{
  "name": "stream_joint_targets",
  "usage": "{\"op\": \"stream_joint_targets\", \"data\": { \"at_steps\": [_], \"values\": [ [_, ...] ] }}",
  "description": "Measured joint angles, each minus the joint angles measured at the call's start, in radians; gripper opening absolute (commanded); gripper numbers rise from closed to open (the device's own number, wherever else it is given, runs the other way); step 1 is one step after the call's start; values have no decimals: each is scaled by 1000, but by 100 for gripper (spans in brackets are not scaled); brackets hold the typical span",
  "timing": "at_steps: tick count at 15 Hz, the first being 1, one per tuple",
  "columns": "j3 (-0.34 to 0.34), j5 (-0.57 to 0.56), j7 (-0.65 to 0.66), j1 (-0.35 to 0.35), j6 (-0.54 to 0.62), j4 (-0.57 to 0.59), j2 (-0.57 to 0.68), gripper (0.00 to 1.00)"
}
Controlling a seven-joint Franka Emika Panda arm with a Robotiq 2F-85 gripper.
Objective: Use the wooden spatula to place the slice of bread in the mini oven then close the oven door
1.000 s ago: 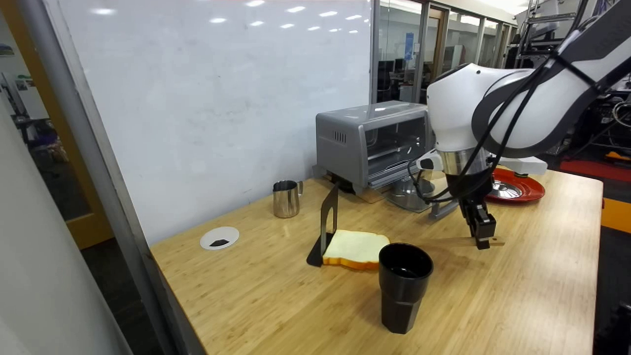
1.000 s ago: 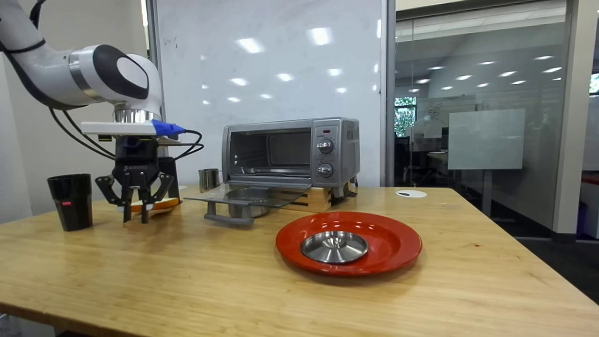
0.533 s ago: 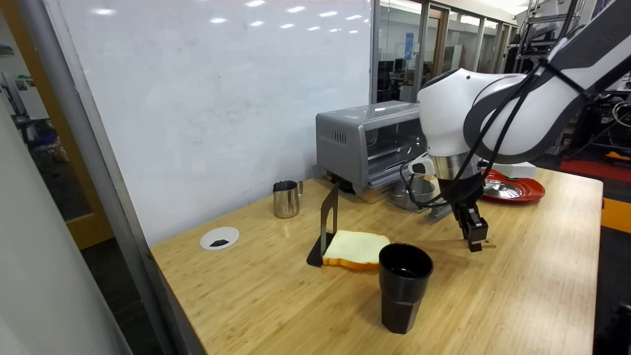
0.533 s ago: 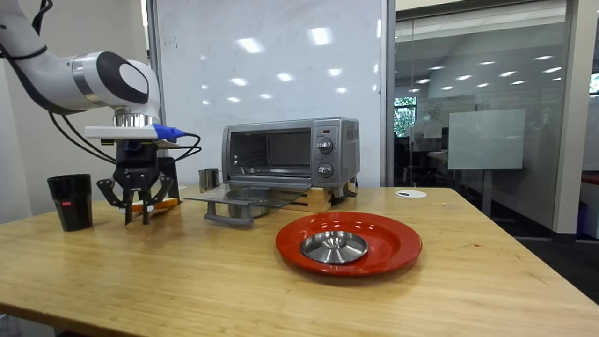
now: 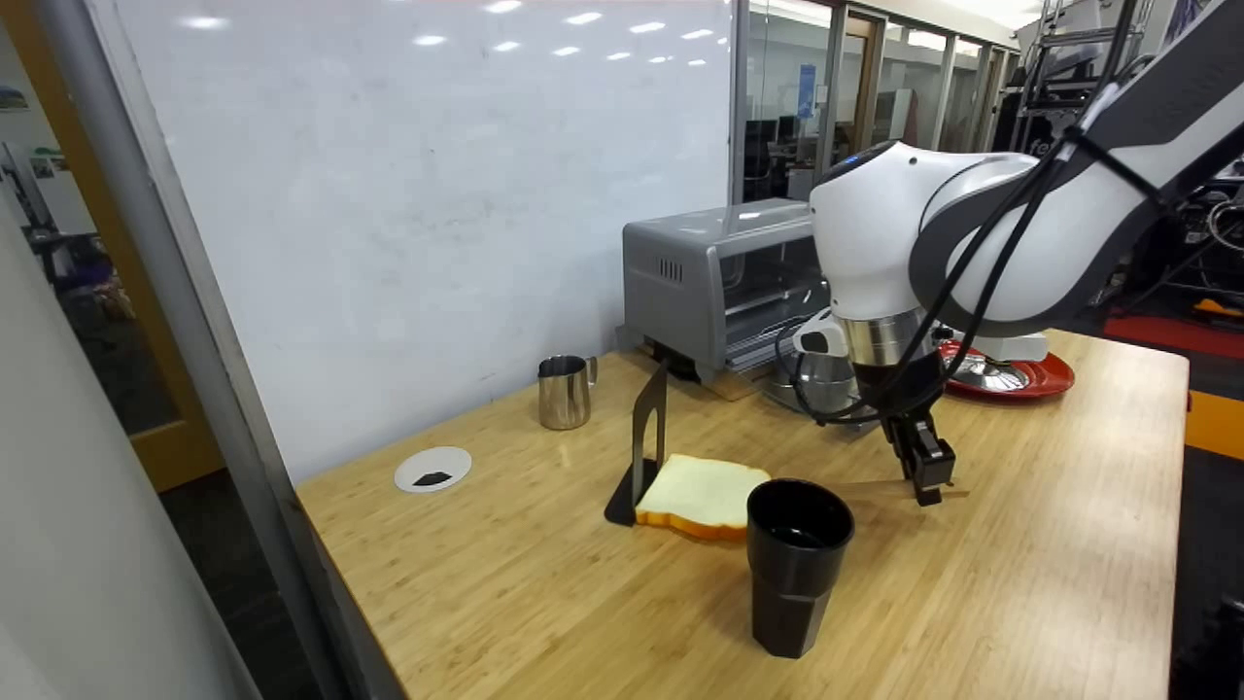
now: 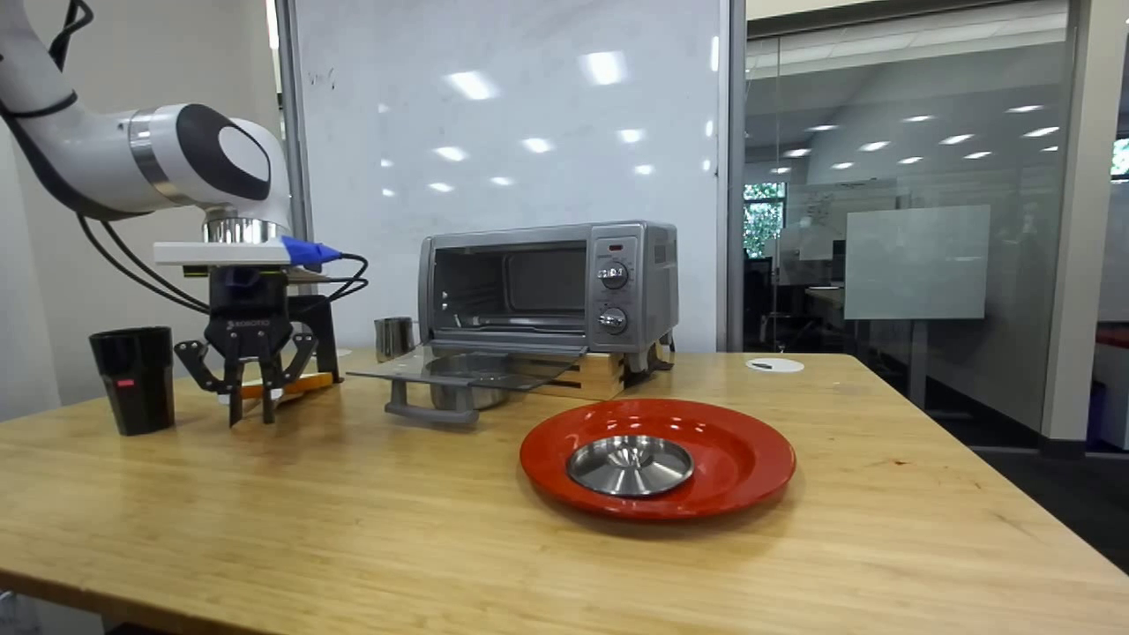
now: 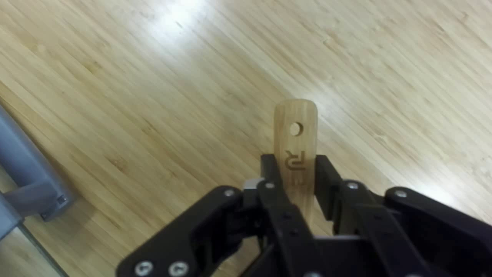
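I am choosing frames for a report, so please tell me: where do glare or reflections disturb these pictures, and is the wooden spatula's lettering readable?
Wrist view: white glare on the wooden table, toward the top and lower right; lettering on the wooden spatula readable only in part, fainter lower down; both exterior views: bright reflections on the whiteboard.

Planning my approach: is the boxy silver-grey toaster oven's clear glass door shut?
No: the clear glass door is folded down, leaving the oven open at the front.
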Motion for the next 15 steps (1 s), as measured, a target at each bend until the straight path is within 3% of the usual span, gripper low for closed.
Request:
{"op": "stream_joint_targets", "data": {
  "at_steps": [15],
  "values": [
    [7,-1,0,8,28,44,44,7]
  ]
}}
